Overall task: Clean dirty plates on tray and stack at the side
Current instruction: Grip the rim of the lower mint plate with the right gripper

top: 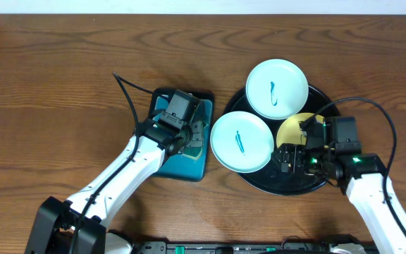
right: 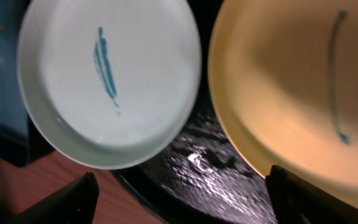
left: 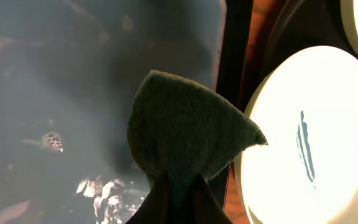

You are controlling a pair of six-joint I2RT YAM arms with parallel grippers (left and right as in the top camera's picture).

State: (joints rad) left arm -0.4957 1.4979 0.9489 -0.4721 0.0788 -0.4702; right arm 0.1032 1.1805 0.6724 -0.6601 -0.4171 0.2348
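Observation:
The round black tray point(top: 323, 180) holds three plates. One mint-white plate point(top: 277, 88) with a blue scribble lies at its back. A second mint-white plate point(top: 242, 141) with a blue scribble overhangs its left rim; it also shows in the left wrist view point(left: 303, 143) and the right wrist view point(right: 110, 74). The pale yellow plate point(top: 293, 128) with a dark mark point(right: 291, 81) lies partly under my right gripper. My right gripper point(top: 289, 159) is open and empty well above the tray floor point(right: 216, 174), its fingers point(right: 185, 199) spread wide. My left gripper point(top: 191, 135) is shut point(left: 179, 186) on a green cloth point(left: 185, 130).
A teal rectangular tray point(top: 182, 166) with a black rim stands left of the round tray, under my left gripper and the cloth; its floor point(left: 73, 93) looks wet. Bare wooden table point(top: 62, 85) lies to the left and at the back.

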